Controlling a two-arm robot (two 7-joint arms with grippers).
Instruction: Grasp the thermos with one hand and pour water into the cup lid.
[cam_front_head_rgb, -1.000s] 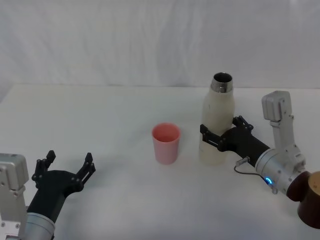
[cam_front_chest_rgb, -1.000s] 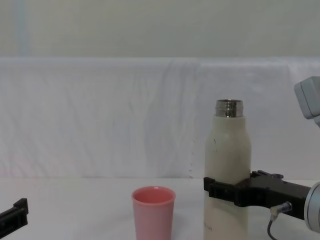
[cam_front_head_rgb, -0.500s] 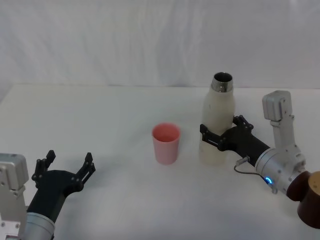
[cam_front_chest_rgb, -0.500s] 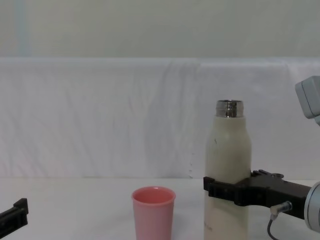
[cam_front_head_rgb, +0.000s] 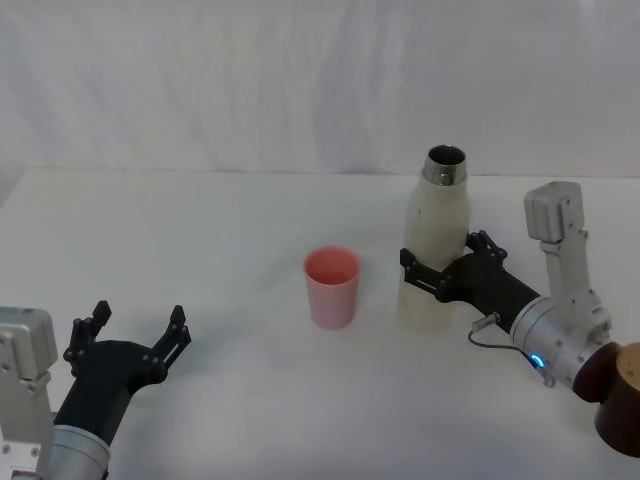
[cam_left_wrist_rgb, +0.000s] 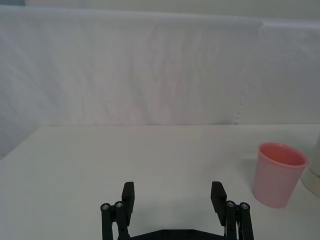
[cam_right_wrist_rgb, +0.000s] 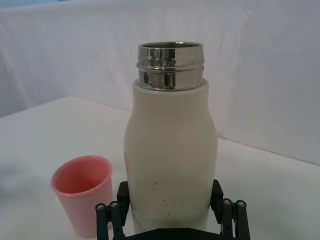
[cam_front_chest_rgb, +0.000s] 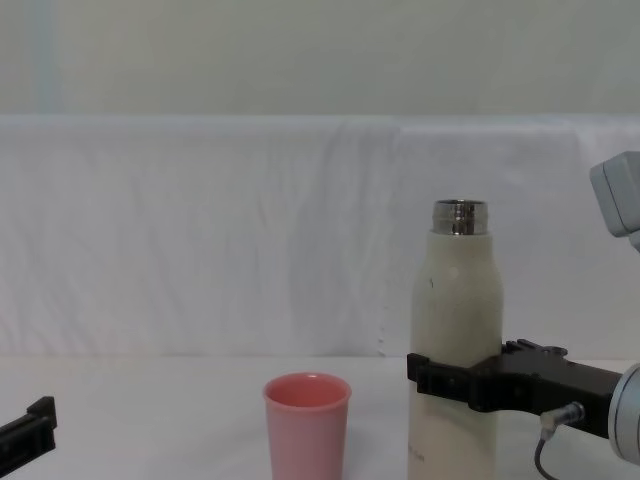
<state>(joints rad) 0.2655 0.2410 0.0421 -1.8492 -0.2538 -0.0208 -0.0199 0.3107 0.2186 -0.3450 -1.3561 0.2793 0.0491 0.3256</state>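
— So, what does the place look like?

— A white bench (cam_front_head_rgb: 200, 260) with a white cloth backdrop (cam_front_head_rgb: 300, 80) hung behind it (creased, reaching down to the bench's far edge). At the right edge of the head view a brown cylinder (cam_front_head_rgb: 622, 398) is part of the right arm.

— And the thermos?

— The thermos (cam_front_head_rgb: 436, 240) stands upright on the bench, right of centre, its steel neck uncapped. The right gripper (cam_front_head_rgb: 436, 270) comes in from the right and is open around the lower body, one finger on each side (the wrist view shows both fingers beside the cream wall).

— The cup lid?

— The cup lid (cam_front_head_rgb: 332, 286) sits upright just to the left of the thermos, apart from it, mouth up.

— The other arm?

— The left gripper (cam_front_head_rgb: 128, 330) rests low at the near left of the bench, fingers spread wide, holding nothing, well apart from the cup lid.
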